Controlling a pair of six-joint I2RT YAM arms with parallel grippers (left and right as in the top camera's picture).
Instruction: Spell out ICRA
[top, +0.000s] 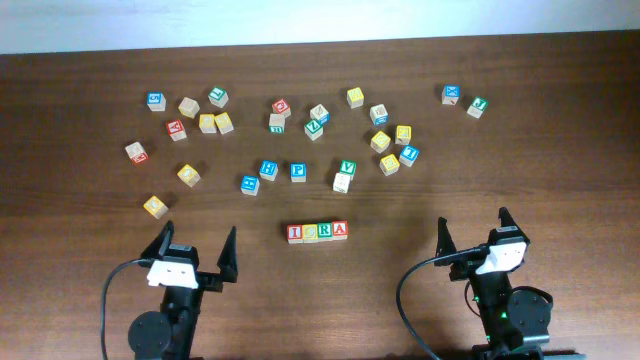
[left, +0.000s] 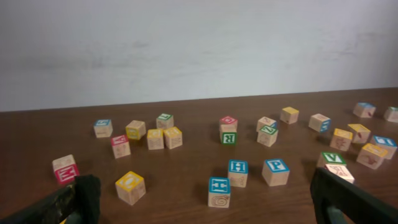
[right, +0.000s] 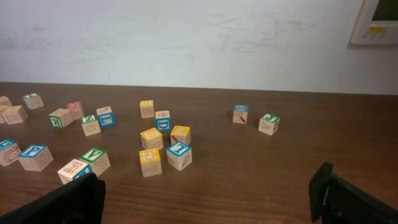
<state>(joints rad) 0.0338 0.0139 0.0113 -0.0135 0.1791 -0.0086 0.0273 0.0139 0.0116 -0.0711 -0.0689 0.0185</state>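
Note:
A row of letter blocks (top: 317, 232) lies side by side at the front middle of the table in the overhead view, reading I, C, R, A. The I (top: 295, 233) is red, the C (top: 310, 232) yellow, the R (top: 325, 231) green, the A (top: 340, 230) red. My left gripper (top: 197, 247) is open and empty, left of the row near the front edge. My right gripper (top: 474, 232) is open and empty, right of the row. The row is out of view in both wrist views.
Many loose letter blocks are scattered across the far half of the table. Nearest the row are a blue P (top: 298, 171), a blue H (top: 268, 169), a blue block (top: 249, 184) and a green V (top: 346, 167). A yellow block (top: 154, 206) lies near my left gripper.

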